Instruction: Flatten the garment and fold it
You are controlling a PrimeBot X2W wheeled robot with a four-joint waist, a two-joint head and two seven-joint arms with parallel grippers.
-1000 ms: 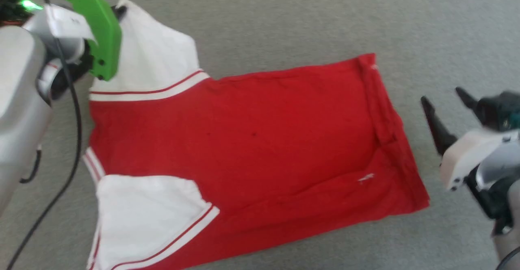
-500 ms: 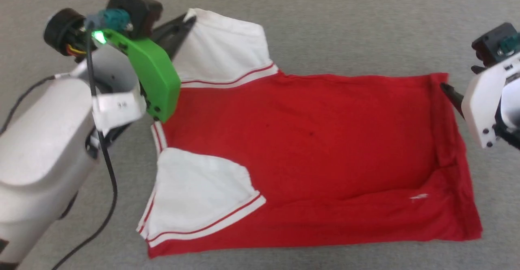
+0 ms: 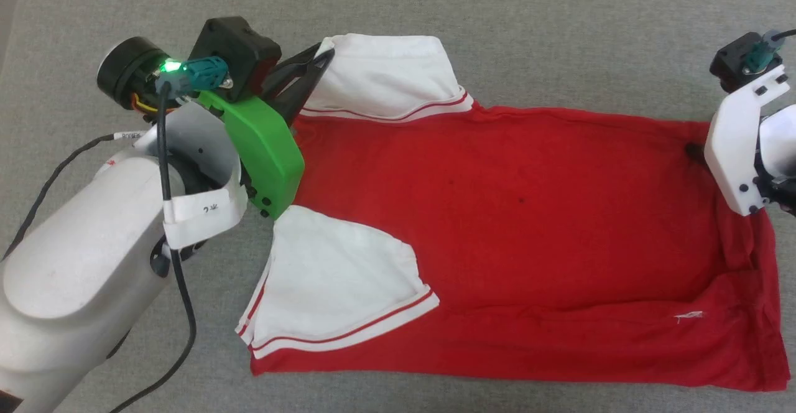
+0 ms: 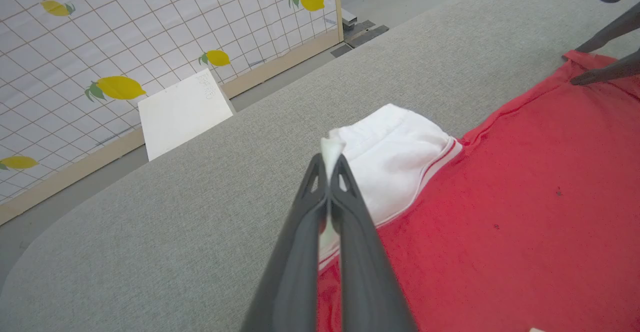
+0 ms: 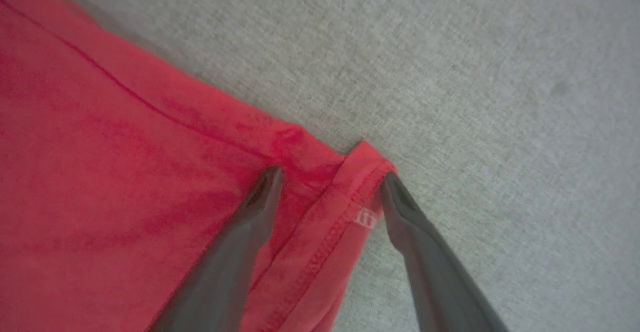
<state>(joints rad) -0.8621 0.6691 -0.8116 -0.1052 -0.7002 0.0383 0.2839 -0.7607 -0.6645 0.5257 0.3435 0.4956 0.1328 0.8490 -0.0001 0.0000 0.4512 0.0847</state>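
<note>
The garment (image 3: 497,214), a red T-shirt with white sleeves, lies spread on the grey surface, sleeves to the left and hem to the right. My left gripper (image 3: 318,63) is at the far sleeve (image 3: 385,77). In the left wrist view that gripper (image 4: 330,162) is shut on the sleeve's white edge (image 4: 395,142), which is pinched between its fingertips. My right gripper (image 5: 330,176) stands open over the far hem corner (image 5: 360,167), one finger on the red cloth and the other at the corner's edge. In the head view its white bracket (image 3: 740,145) hides most of its fingers.
The grey padded surface (image 3: 559,40) runs well beyond the shirt on the far side. A black cable (image 3: 180,313) hangs from my left arm. Past the surface's edge stand a lemon-patterned grid panel (image 4: 100,47) and a white board (image 4: 182,112).
The head camera has shifted, so the shirt sits further right in view. My right gripper came from beside the hem onto its far corner. The left stays shut on the sleeve.
</note>
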